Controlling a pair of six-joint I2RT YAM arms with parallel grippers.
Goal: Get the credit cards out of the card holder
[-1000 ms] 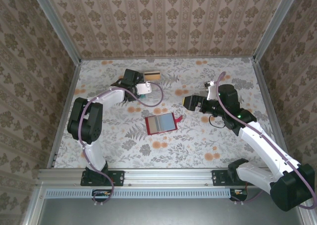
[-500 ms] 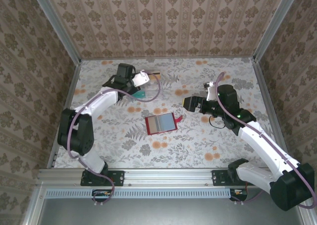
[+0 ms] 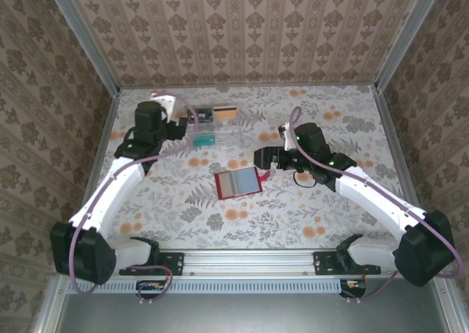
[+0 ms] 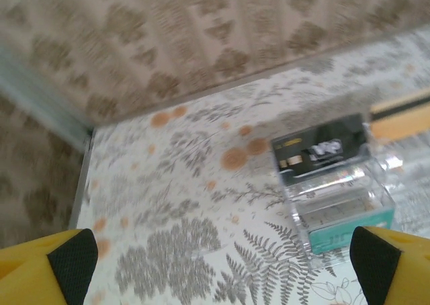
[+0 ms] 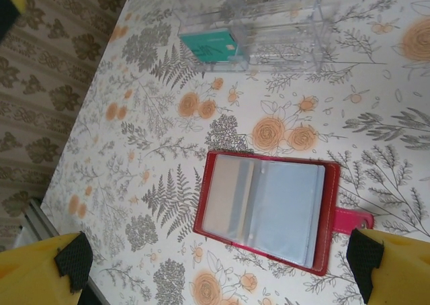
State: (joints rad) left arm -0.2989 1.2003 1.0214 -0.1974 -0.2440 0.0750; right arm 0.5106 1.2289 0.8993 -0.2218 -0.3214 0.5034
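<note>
The red card holder point(image 3: 238, 184) lies open on the table's middle, pale grey-blue sleeves up and its red tab point(image 5: 353, 219) pointing right. In the right wrist view the card holder point(image 5: 269, 211) shows a pale card in its left sleeve. My right gripper point(image 3: 261, 159) hovers open just behind the tab; the right gripper point(image 5: 222, 271) has nothing between its fingertips. My left gripper point(image 3: 183, 130) stands open and empty at the back left, beside a clear box point(image 3: 218, 133). In its own view the left gripper point(image 4: 228, 268) is above bare table, with a black card, an orange card and a teal card point(image 4: 353, 226) in the box.
An orange card with a black stripe point(image 3: 225, 113) sits in the back of the clear box point(image 4: 336, 184), near the back wall. Patterned walls and metal rails close the table on three sides. Bare flowered tabletop lies in front of the holder and at the right.
My left gripper has opened and its arm has swung back to the left, away from the clear box. My right gripper has moved left, closer to the card holder's tab.
</note>
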